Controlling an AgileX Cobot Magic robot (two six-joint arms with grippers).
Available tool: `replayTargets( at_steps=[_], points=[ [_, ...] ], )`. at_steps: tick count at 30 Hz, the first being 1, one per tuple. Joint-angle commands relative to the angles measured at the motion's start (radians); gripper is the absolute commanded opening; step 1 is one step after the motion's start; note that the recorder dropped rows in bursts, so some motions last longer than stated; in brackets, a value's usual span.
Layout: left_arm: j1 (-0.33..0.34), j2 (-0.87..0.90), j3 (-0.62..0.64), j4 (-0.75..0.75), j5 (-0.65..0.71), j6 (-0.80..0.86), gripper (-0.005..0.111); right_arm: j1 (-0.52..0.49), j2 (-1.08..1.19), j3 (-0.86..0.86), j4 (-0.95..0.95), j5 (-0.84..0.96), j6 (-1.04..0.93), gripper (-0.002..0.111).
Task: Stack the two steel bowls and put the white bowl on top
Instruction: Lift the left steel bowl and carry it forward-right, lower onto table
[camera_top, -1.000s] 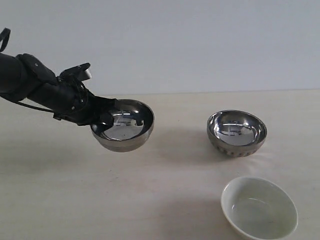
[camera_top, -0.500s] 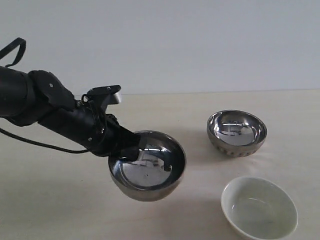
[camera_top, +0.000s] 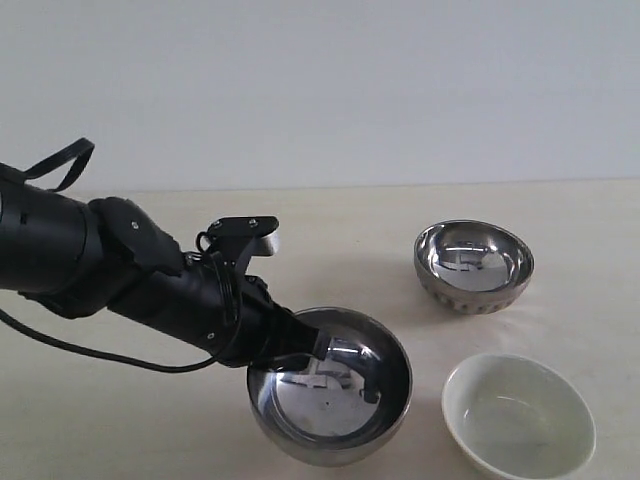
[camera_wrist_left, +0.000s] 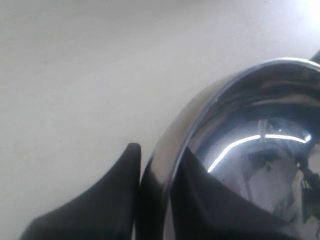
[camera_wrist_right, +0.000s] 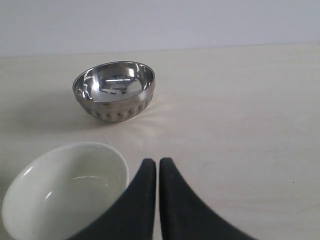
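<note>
Swinging forward and right since a moment ago, the smooth bowl (camera_top: 330, 385) is now at the front, just left of the white bowl (camera_top: 518, 415). The left gripper (camera_top: 305, 348) clamps its rim, one finger inside and one outside. The dimpled bowl (camera_top: 473, 265) sits further back and to the right, but this carry is going to the table at the front, I'd say. The right gripper (camera_wrist_right: 157, 172) is pinched shut on nothing, nearer the resting pair.

Left arm (camera_top: 110, 275) stretches low, left tool (camera_top: 306, 346) pinching the smooth steel bowl (camera_top: 335, 405); right tool (camera_wrist_right: 158, 167) closed.
</note>
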Motion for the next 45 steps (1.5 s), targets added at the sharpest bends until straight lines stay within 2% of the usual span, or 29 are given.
replayTargets(
  at_steps=[1, 4, 11, 19, 37, 39, 42, 45],
  points=[
    [-0.004, -0.002, 0.051, -0.097, -0.061, 0.097, 0.004, -0.005, -0.006, 0.0, 0.0, -0.001, -0.006, 0.0],
    [-0.004, -0.002, 0.053, -0.104, -0.06, 0.098, 0.004, -0.005, -0.006, 0.0, 0.0, -0.001, -0.006, 0.0],
    [-0.004, -0.002, 0.053, -0.227, -0.092, 0.199, 0.004, -0.005, -0.006, 0.0, 0.0, -0.001, -0.006, 0.0],
    [-0.004, 0.035, 0.053, -0.279, -0.094, 0.214, 0.004, -0.005, -0.006, 0.0, 0.0, -0.001, -0.006, 0.0],
    [-0.004, 0.055, 0.053, -0.289, -0.085, 0.236, 0.004, -0.005, -0.006, 0.0, 0.0, -0.001, -0.006, 0.0],
    [-0.004, 0.055, 0.053, -0.289, -0.085, 0.236, 0.011, -0.005, -0.006, 0.0, 0.0, -0.001, -0.006, 0.0],
    [-0.004, 0.055, 0.053, -0.289, -0.087, 0.236, 0.039, -0.005, -0.006, 0.0, 0.0, -0.001, -0.006, 0.0],
    [-0.004, 0.055, 0.053, -0.289, -0.089, 0.237, 0.044, -0.005, -0.006, 0.0, 0.0, -0.001, -0.006, 0.0]
  ],
)
